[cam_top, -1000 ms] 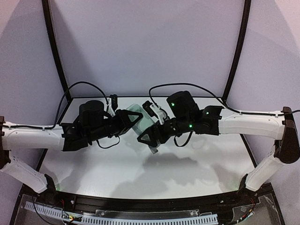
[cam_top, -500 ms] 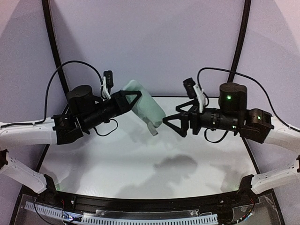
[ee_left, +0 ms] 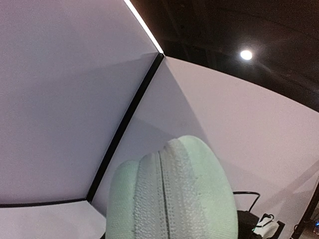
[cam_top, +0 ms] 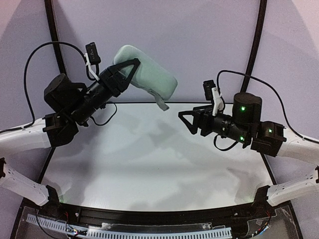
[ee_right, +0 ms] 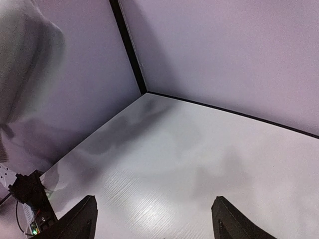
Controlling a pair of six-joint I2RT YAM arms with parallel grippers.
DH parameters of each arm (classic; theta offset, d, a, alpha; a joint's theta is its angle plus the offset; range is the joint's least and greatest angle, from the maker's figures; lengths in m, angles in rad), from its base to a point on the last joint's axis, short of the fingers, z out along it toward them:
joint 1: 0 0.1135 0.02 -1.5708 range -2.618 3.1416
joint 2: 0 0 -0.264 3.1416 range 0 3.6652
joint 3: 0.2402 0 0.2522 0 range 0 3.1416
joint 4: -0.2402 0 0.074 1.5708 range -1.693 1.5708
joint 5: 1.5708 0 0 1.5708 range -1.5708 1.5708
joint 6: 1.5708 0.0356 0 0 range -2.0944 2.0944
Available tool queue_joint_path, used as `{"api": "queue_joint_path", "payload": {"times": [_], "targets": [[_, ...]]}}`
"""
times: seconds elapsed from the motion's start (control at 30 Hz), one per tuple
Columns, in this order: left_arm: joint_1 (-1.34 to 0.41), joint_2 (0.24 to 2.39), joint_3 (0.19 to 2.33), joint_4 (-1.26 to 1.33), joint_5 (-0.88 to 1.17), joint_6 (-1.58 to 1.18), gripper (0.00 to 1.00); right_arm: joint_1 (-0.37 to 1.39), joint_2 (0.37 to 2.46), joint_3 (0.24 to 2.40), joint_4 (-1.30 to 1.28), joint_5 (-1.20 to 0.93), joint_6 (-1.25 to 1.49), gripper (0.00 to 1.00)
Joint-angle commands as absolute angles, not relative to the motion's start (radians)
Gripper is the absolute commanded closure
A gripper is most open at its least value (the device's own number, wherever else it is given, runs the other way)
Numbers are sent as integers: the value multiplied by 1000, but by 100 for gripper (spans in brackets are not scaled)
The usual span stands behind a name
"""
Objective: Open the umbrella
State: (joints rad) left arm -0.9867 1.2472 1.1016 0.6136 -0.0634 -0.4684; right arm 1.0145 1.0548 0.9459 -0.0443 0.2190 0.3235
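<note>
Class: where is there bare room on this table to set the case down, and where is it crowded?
The table is bare across its middle and front, between both arms. Crowded: nowhere, not even beneath the open right gripper. The left gripper holds the pale green case above the left rear.

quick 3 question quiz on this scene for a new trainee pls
1. True or false: the pale green case rests on the table.
2. Which gripper holds the case? A) left gripper B) right gripper C) neither
3. Fill in: the right gripper's jaws are ____ and hold nothing.

Key: 1 false, it is held up above the table. 2 A. 3 open.
</note>
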Motion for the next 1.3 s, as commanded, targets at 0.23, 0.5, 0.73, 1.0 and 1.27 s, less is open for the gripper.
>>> {"api": "queue_joint_path", "payload": {"times": [0.23, 0.5, 0.73, 1.0, 1.27], "targets": [[-1025, 1217, 1122, 766, -85, -399, 99, 1020, 1170, 1072, 162, 93, 360, 32], [-1037, 1222, 1116, 763, -142, -372, 99, 1023, 1202, 1107, 140, -48, 417, 38], [-1040, 1231, 1119, 748, -184, -353, 99, 1038, 1209, 1116, 133, -102, 433, 40], [-1040, 1240, 1119, 746, -191, -344, 99, 1046, 1237, 1151, 109, -65, 422, 43], [-1042, 1251, 1105, 768, -207, -344, 99, 1047, 1283, 1183, 137, -39, 429, 54]]}}
